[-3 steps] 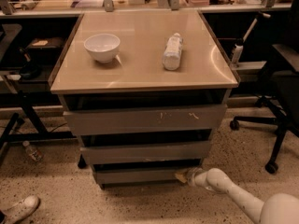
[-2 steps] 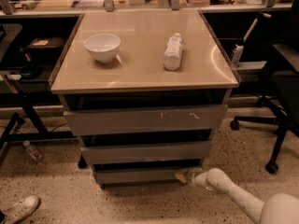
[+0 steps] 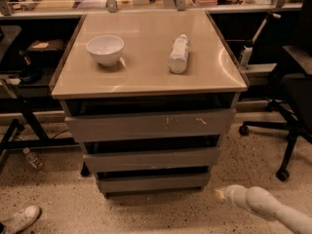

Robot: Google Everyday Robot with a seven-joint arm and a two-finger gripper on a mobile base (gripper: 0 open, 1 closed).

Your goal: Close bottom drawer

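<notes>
Bottom drawer (image 3: 153, 182): the lowest and narrowest of three grey fronts in the cabinet, plain and flat, just above the floor; a dark strip shows along its top edge, and it cannot be told whether it is pushed fully home.
Gripper (image 3: 219, 194): low at the right, near the drawer's right end and slightly in front of it, close to the floor; it looks apart from the drawer front, and whether it is parted or together cannot be told.
Arm (image 3: 273, 212): pale and rounded, it reaches in from the lower right corner toward the cabinet's foot.
Middle drawer (image 3: 151, 159): directly above, wider, with a dark gap over it.
Top drawer (image 3: 151, 125): the widest, with pale scratch marks right of centre.
Table top (image 3: 146, 74): tan and glossy, over the drawers.
Bowl (image 3: 105, 48): white, upright, on the left half of the top.
Bottle (image 3: 179, 54): lying on its side, right of the bowl, well apart from it.
Office chair (image 3: 295, 87): dark, at the right edge.
Floor (image 3: 58, 199): speckled; a small bottle (image 3: 33, 159) lies at the left, and a white shoe (image 3: 19, 219) is in the lower left corner.
</notes>
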